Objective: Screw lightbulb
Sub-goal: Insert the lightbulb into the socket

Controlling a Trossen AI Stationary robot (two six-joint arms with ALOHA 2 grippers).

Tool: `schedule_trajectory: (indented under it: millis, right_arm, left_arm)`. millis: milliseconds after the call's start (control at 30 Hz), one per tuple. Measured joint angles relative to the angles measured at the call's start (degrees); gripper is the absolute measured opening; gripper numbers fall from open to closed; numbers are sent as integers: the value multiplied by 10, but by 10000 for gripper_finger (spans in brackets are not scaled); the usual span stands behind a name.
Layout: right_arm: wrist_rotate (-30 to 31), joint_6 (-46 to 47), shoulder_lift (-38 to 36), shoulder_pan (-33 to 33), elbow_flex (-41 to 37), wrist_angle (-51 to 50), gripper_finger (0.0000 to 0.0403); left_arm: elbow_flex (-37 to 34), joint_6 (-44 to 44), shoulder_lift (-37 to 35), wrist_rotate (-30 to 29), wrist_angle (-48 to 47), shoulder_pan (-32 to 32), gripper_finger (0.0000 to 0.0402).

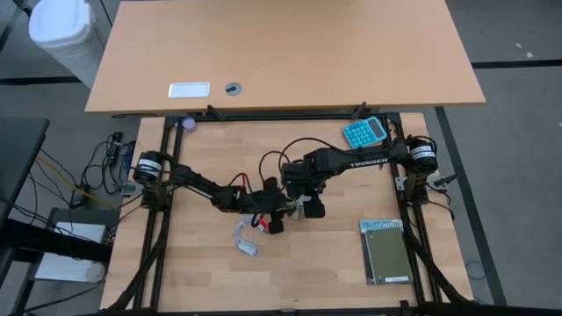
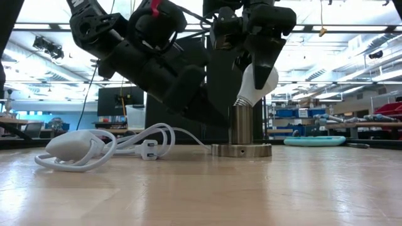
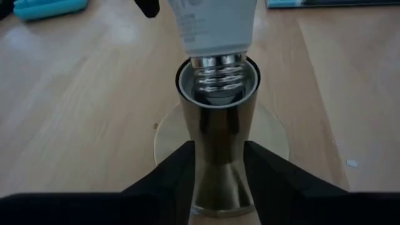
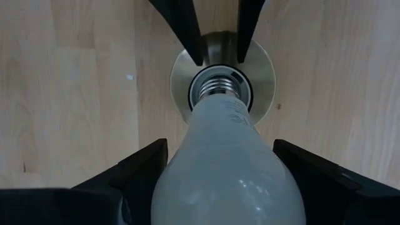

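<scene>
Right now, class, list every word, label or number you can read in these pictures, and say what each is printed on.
"TROSSEN": on the right arm, only just legible.
Print on the lightbulb: too blurred to read.
Heading on the dark booklet: too small.
Calculator keys: too small.

Bulb top: the white pear-shaped lightbulb (image 4: 225,169) is cut off between the right gripper's (image 4: 222,181) fingers.
Socket foot: the round metal socket base (image 3: 219,134) is partly hidden behind the left gripper's (image 3: 219,181) fingers.

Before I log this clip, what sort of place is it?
Probably a robotics lab or workshop: the low view shows an open hall with ceiling lights, shelving, and a monitor behind the wooden worktable.
</scene>
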Motion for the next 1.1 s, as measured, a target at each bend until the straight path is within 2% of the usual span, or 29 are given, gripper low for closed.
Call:
schedule_trajectory:
  millis: [333, 800, 1100]
  right_arm:
    - [2, 0, 0, 0, 0, 1, 281]
    - [0, 0, 0, 0, 0, 2, 281]
    - [-1, 0, -1, 0, 0, 13, 281]
  left_arm:
    - [0, 11, 0, -15, 12, 0, 112]
    - [0, 11, 0, -11, 7, 0, 9]
    - [0, -2, 1, 3, 13, 1, 4]
